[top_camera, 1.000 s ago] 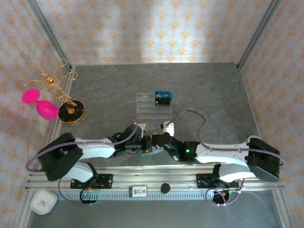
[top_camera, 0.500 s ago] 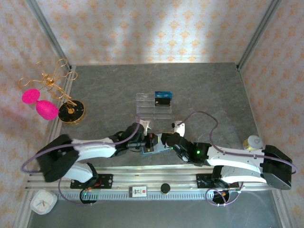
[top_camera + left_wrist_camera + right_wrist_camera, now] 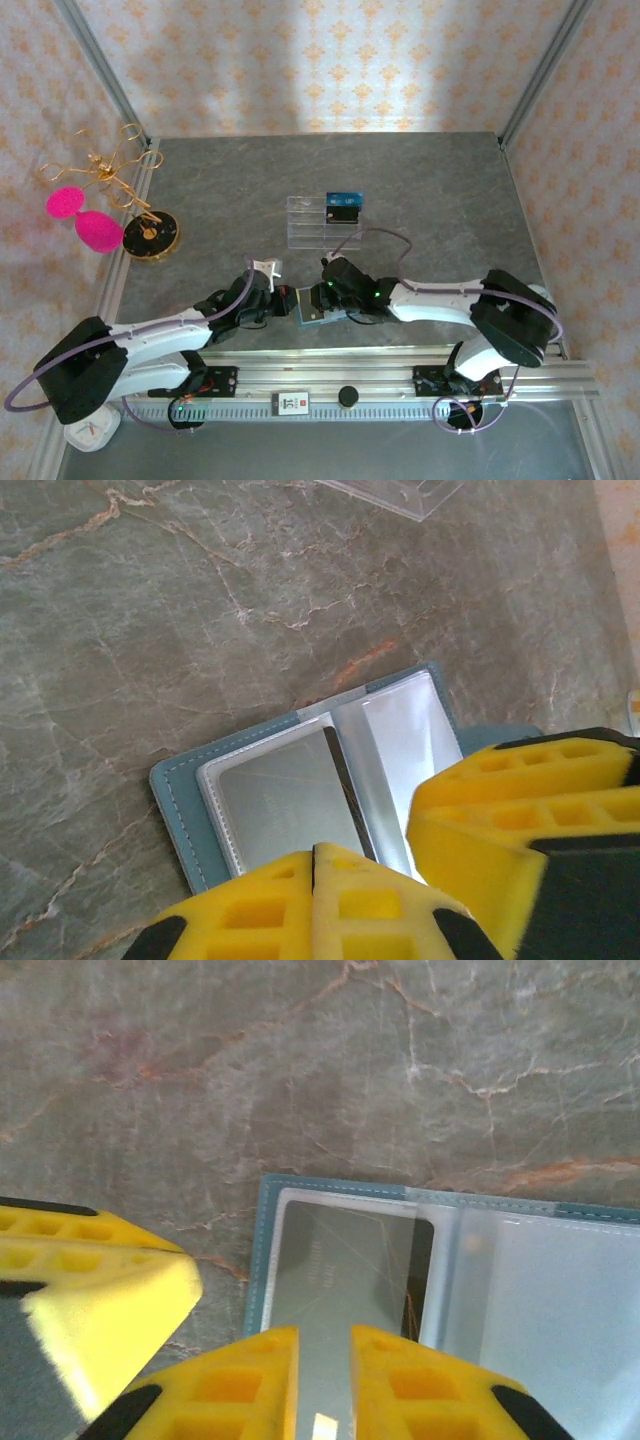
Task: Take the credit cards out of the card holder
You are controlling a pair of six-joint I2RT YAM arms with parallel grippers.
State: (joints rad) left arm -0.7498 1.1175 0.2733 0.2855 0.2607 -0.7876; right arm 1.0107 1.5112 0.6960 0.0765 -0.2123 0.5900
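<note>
Card holder [image 3: 320, 312] lies open, lining up, on the counter [image 3: 430, 190], lower centre of the top view, between the tips of the two arms.

Counter: grey, marbled, with patterned panels on three sides.

Left arm [image 3: 160, 340] comes in from the lower left and right arm [image 3: 440, 300] from the lower right. Both meet over the holder.

Gold wire ornament [image 3: 110, 175] carries two pink balls and stands on a round dark base at the counter's left edge, well apart from the holder.

Clear acrylic stand [image 3: 322, 222] sits centre frame, above the holder and apart from it. A blue piece and a dark piece sit at its upper right corner.

Holder detail, wrist views: teal cover with pale stitching, clear plastic sleeves spread to either side.

One dark credit card [image 3: 345, 1270] with faint pale marks sits inside the left-hand sleeve in the right wrist view.

Left fingers [image 3: 250, 910]: closed pad to pad at the holder's near edge. Cannot tell whether they pinch a sleeve.

Right fingers [image 3: 250, 1380]: narrow, with a slim gap between them, over the sleeve that holds the card. Contact cannot be told.
</note>
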